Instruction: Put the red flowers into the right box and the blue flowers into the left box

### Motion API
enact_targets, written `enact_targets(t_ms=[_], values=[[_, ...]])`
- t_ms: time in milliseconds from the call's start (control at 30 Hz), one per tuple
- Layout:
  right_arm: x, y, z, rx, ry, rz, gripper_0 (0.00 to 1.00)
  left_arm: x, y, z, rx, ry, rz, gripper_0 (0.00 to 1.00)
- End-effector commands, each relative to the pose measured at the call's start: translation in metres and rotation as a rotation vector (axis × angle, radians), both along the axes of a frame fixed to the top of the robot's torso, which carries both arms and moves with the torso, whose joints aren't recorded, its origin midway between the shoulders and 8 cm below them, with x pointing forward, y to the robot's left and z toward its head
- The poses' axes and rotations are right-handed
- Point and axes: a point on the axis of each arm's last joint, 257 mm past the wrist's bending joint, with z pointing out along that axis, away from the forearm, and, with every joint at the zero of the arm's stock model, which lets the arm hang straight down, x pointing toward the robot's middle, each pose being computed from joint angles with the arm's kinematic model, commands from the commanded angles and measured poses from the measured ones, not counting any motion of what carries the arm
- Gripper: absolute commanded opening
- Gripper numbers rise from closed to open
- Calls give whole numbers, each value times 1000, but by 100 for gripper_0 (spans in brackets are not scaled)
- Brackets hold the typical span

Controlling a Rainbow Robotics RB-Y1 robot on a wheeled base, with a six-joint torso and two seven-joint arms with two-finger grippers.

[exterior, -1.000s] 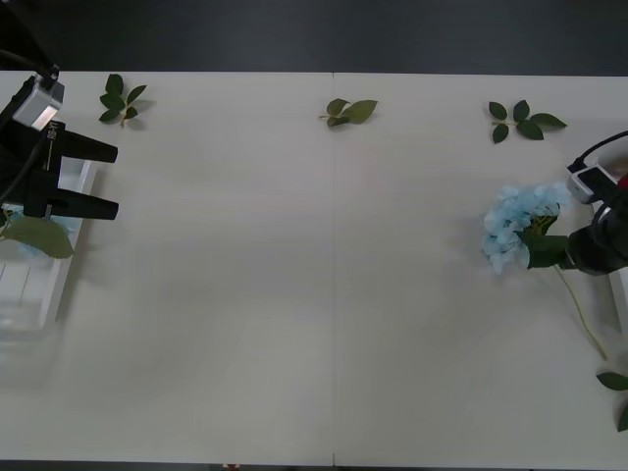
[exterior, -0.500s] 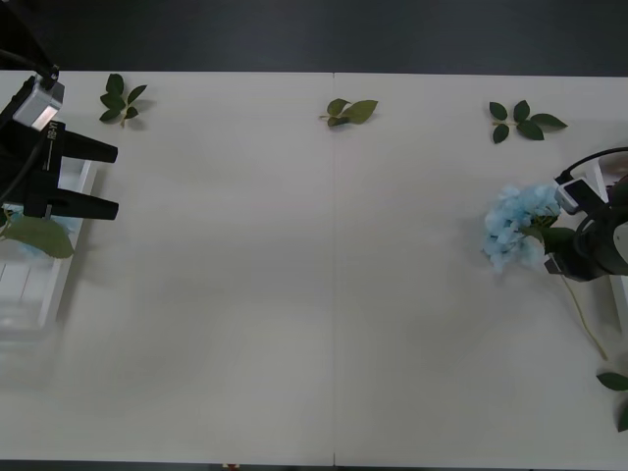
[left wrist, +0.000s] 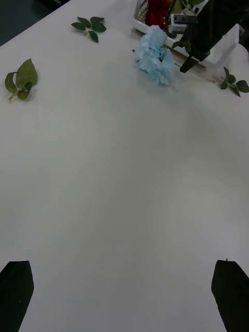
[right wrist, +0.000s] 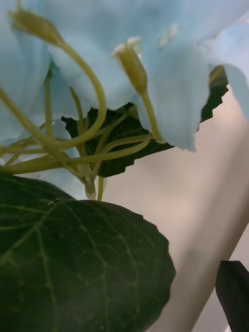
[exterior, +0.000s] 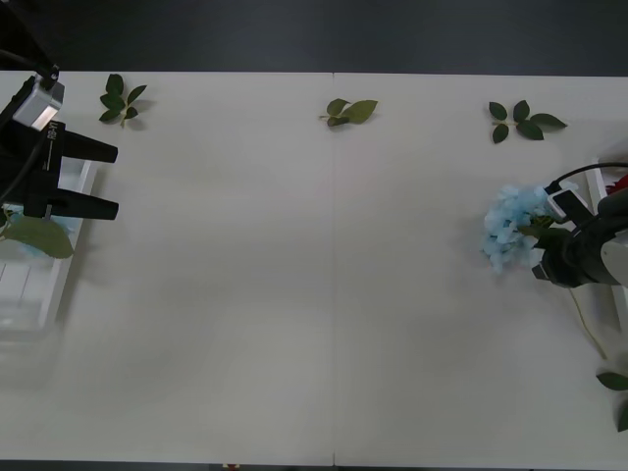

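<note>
No brand, label or writing can be read on any item.

The white table [exterior: 314,294] spans the front view. At its left edge sits the left box [exterior: 54,285], a white tray with a ribbed wall; a pale-blue bloom and a broad green leaf [exterior: 39,236] lie in it. The left gripper [exterior: 103,180] hangs above this box, its two black fingers [exterior: 86,206] spread apart and pointing right, holding nothing.

At the right edge, the right box [left wrist: 220,49] is a white tray with a slotted wall, seen partly; red flowers [left wrist: 156,10] lie inside it.

One blue flower [exterior: 512,228] lies on the table near the right edge, just left of the right box. Its head is a fluffy cluster of pale-blue petals on thin yellow-green stalks, with dark serrated leaves beneath; its thin stem [exterior: 587,329] trails toward the near right corner. The right gripper [exterior: 549,257] is at the base of this head, over the leaves; its fingers are apart, not closed on the stem.

Three green leaf sprigs lie along the far edge: left [exterior: 122,98], centre [exterior: 351,111] and right [exterior: 523,120]. A further leaf [exterior: 616,381] lies at the near right edge.
</note>
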Motion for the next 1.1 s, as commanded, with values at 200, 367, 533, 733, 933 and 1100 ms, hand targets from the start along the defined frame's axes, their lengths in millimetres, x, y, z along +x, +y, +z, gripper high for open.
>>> enact_targets(t_ms=[200,367,533,733,933,1100], values=[[21,13,0,60,-60,-19,100,7,-1,21,23,-80,-26,100],[25,19,-3,71,-69,-12,97,7,-1,21,23,-80,-26,100],[30,22,-6,70,-69,-7,85,7,-1,21,23,-80,-26,100],[33,25,-9,60,-75,7,61,7,-1,21,23,-80,-26,100],[33,24,-9,58,-76,7,7,7,-1,21,23,-80,-26,100],[33,25,-9,61,-75,9,0,7,-1,21,23,-80,-26,100]])
